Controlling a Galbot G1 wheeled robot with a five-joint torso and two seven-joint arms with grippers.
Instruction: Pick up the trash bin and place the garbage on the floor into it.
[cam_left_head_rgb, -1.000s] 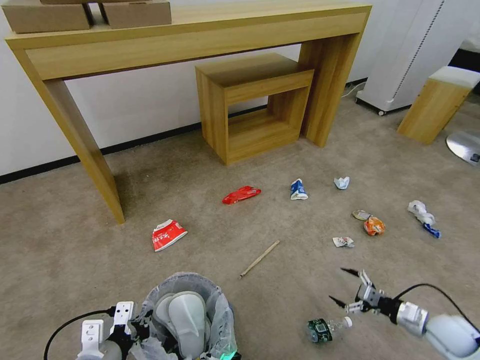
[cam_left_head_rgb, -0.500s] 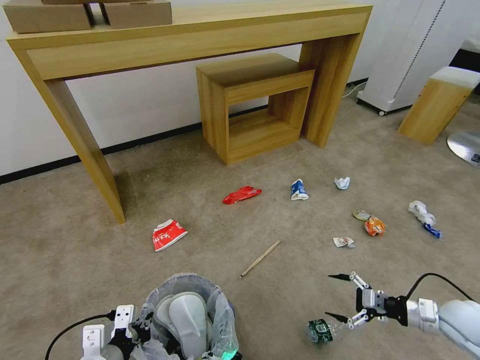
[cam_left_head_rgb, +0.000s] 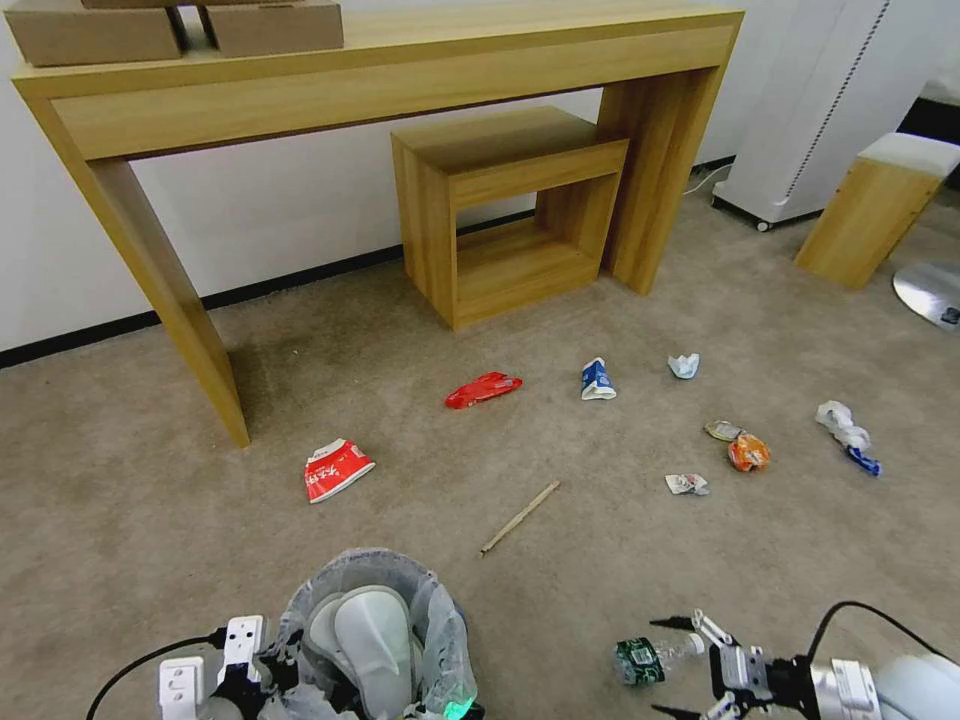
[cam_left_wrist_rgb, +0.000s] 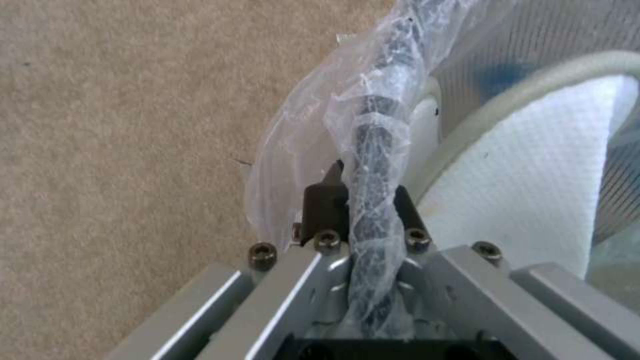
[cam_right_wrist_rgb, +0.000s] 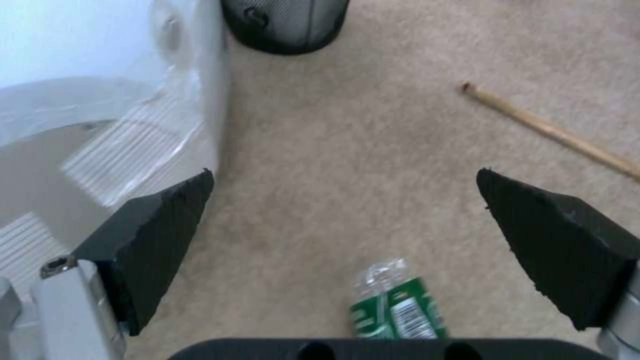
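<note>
The trash bin (cam_left_head_rgb: 440, 640), lined with a crinkly bag, hangs low at my left with white slippers (cam_left_head_rgb: 372, 640) inside. My left gripper (cam_left_wrist_rgb: 367, 186) is shut on its bag-wrapped rim (cam_left_wrist_rgb: 373, 130). My right gripper (cam_left_head_rgb: 665, 667) is open, its fingers either side of the green-label bottle (cam_left_head_rgb: 640, 660), which lies on the carpet. In the right wrist view the bottle (cam_right_wrist_rgb: 393, 312) sits near the palm between the black fingertips (cam_right_wrist_rgb: 167, 215). Garbage on the floor: a wooden stick (cam_left_head_rgb: 520, 518), red-white cup (cam_left_head_rgb: 335, 468), red wrapper (cam_left_head_rgb: 483, 389), blue-white carton (cam_left_head_rgb: 597, 379), orange wrapper (cam_left_head_rgb: 748, 452) and crumpled paper (cam_left_head_rgb: 684, 365).
A long wooden table (cam_left_head_rgb: 380, 70) with cardboard boxes stands against the wall, a wooden cube stool (cam_left_head_rgb: 505, 210) under it. A white unit (cam_left_head_rgb: 810, 110) and another stool (cam_left_head_rgb: 875, 205) stand at the right. A black mesh thing shows beside the held bin in the right wrist view.
My right gripper has risen slightly and drawn back toward me, staying open, until its fingers flank the bottle. The left gripper and the bin have barely moved.
</note>
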